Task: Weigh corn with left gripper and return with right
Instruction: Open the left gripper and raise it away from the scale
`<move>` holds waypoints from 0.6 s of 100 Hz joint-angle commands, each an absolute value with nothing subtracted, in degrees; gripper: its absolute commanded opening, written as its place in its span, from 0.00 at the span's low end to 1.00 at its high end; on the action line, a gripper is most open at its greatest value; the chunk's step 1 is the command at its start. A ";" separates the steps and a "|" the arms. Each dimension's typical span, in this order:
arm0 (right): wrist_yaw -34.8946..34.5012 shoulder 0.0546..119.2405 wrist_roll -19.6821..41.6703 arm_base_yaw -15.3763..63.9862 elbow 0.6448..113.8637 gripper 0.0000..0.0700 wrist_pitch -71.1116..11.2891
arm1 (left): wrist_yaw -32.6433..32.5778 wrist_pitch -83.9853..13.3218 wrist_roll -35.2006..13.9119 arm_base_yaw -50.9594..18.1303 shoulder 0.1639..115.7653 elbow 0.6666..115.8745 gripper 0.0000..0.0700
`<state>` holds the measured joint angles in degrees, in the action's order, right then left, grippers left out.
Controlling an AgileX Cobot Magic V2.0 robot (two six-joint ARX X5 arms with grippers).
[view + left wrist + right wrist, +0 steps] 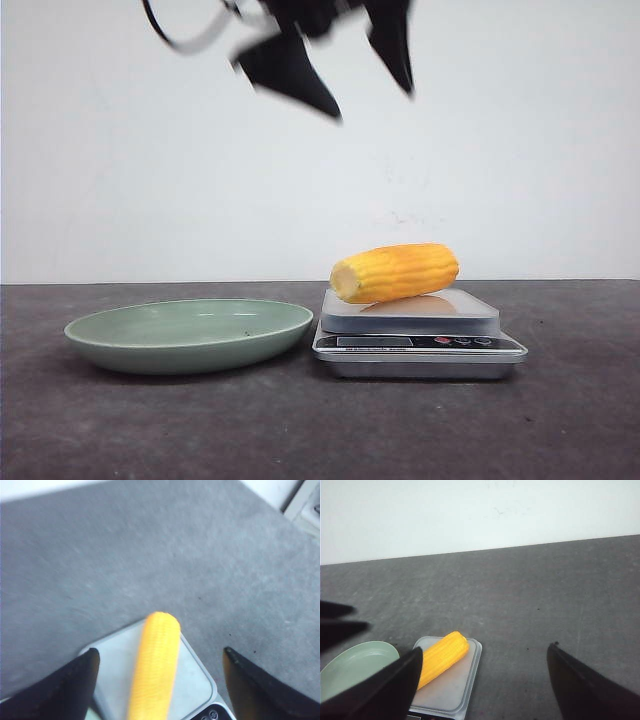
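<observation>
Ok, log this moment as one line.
corn: on scale | plate: empty | left gripper: open above corn | right gripper: open

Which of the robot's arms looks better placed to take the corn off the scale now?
Left. The right arm's open gripper has the corn and the green plate in view. The left gripper hangs open above.

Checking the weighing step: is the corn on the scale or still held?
On the scale. The corn lies on its side on the scale platform; the left pincer is open, its fingers clear of it.
</observation>
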<state>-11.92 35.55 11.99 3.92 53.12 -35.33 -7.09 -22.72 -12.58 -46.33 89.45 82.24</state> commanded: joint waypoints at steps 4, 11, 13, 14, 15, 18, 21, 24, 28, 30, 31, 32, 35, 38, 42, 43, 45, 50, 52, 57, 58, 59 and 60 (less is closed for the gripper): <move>-12.10 35.81 11.57 4.05 54.37 0.71 -34.81 | -9.06 -25.32 -9.45 -47.00 83.70 83.26 0.68; -12.29 35.86 11.70 4.05 54.37 0.71 -34.81 | -9.93 -27.83 -9.10 -47.00 78.61 83.26 0.68; -12.53 35.86 11.81 4.05 54.37 0.71 -34.81 | -10.13 -28.69 -8.95 -47.00 77.14 83.26 0.68; -12.60 35.86 11.86 4.05 54.37 0.71 -34.81 | -10.15 -29.06 -8.93 -47.00 76.38 83.26 0.68; -12.71 35.86 11.90 4.05 54.37 0.71 -34.81 | -10.24 -29.47 -8.80 -47.00 75.57 83.26 0.68; -12.78 35.86 11.99 4.05 54.37 0.71 -34.81 | -10.52 -30.83 -8.56 -46.98 73.28 83.26 0.68; -12.82 35.86 11.99 4.05 54.37 0.71 -34.81 | -10.83 -32.38 -8.36 -46.98 70.91 83.26 0.68; -13.10 35.86 12.01 4.05 54.37 0.71 -34.76 | -11.33 -33.95 -8.10 -46.98 68.55 83.26 0.68; -13.74 35.90 11.97 4.05 54.37 0.71 -34.57 | -12.62 -36.21 -7.92 -47.00 65.34 83.26 0.68; -14.00 35.90 11.97 4.05 54.37 0.71 -34.46 | -13.23 -37.32 -7.92 -47.00 63.79 83.26 0.68; -14.13 35.90 11.97 4.05 54.37 0.71 -34.44 | -13.54 -37.89 -7.90 -47.00 63.02 83.26 0.68; -14.22 35.90 11.97 4.05 54.37 0.71 -34.39 | -13.82 -38.50 -7.92 -47.00 62.22 83.26 0.68; -14.55 36.07 11.97 4.08 54.37 0.71 -34.26 | -14.59 -40.14 -7.94 -47.00 59.96 83.26 0.68; -15.18 36.49 11.99 4.10 54.37 0.71 -33.93 | -15.35 -41.80 -7.99 -47.00 57.69 83.26 0.68; -15.86 37.08 11.99 4.25 54.37 0.71 -33.65 | -16.25 -43.97 -8.03 -47.00 54.81 83.26 0.68; -16.03 37.19 12.01 4.32 54.39 0.71 -33.54 | -16.53 -44.47 -8.10 -47.00 54.13 83.24 0.68; -16.40 37.47 12.01 4.47 54.39 0.71 -33.43 | -17.15 -45.54 -8.25 -47.00 52.75 83.24 0.68; -16.49 38.41 12.14 4.99 54.39 0.72 -32.93 | -18.65 -48.21 -8.62 -47.00 49.47 83.24 0.68; -16.47 38.83 12.34 5.26 54.39 0.73 -32.64 | -19.33 -49.23 -8.73 -47.00 48.25 83.24 0.68; -16.51 39.99 12.86 6.02 54.41 0.76 -32.05 | -21.06 -51.72 -9.56 -46.98 45.32 83.24 0.68; -16.49 40.23 12.93 6.22 54.43 0.77 -31.90 | -21.39 -52.18 -9.72 -47.00 44.75 83.24 0.68; -16.49 40.51 12.99 6.44 54.43 0.78 -31.70 | -21.69 -52.71 -9.82 -47.00 44.21 83.24 0.68; -16.49 40.80 13.08 6.63 54.46 0.78 -31.57 | -21.98 -53.17 -9.96 -47.00 43.66 83.24 0.68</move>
<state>-16.36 39.09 12.25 5.67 53.43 -32.82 -20.05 -51.07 -8.82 -46.41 45.93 82.24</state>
